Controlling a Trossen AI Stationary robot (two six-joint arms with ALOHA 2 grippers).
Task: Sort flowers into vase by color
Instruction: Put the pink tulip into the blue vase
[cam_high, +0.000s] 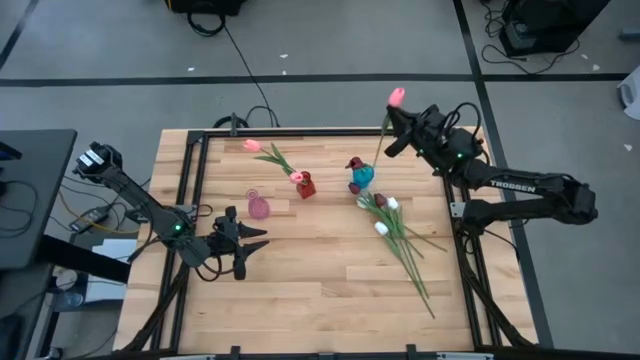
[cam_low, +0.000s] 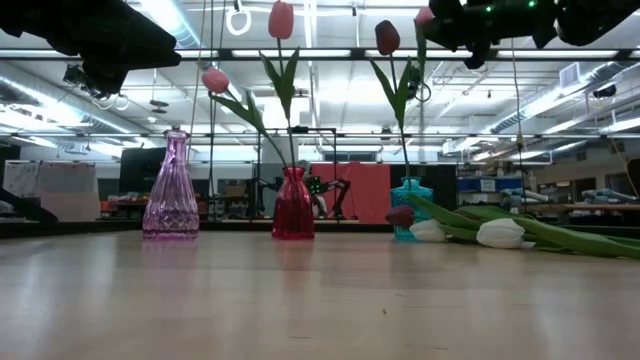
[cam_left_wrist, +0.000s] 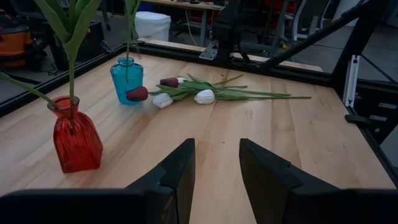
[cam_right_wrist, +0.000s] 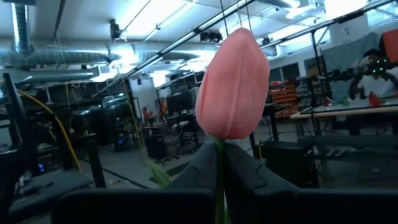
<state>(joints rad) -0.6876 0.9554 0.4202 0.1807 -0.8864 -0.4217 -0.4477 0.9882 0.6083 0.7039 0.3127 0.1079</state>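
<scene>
My right gripper (cam_high: 392, 118) hovers above the table's far right part, shut on a pink tulip (cam_right_wrist: 233, 84). A teal vase (cam_high: 362, 177) with one maroon tulip (cam_low: 387, 37) stands just below it. A red vase (cam_high: 306, 185) holds two pink tulips (cam_high: 252, 146). A pink-purple glass vase (cam_high: 259, 207) is empty. Several white and maroon tulips (cam_high: 395, 225) lie flat on the wood right of the vases. My left gripper (cam_high: 245, 245) is open, well above the table's left part, pointing right across the table on the near side of the vases; nothing is between its fingers (cam_left_wrist: 214, 168). My right gripper pinches the pink tulip's green stem (cam_right_wrist: 219, 163) between its two fingers, just below the head. The fingers come in roughly level from the table's right, lying across the stem. The tulip is lifted clear, head (cam_high: 397, 97) up, and the stem's lower part (cam_high: 380, 150) hangs free.
A black metal frame (cam_high: 190, 180) runs around the wooden tabletop. Bare wood (cam_high: 320, 270) fills the near half of the table. Cables (cam_high: 250, 110) run beyond the table's far edge.
</scene>
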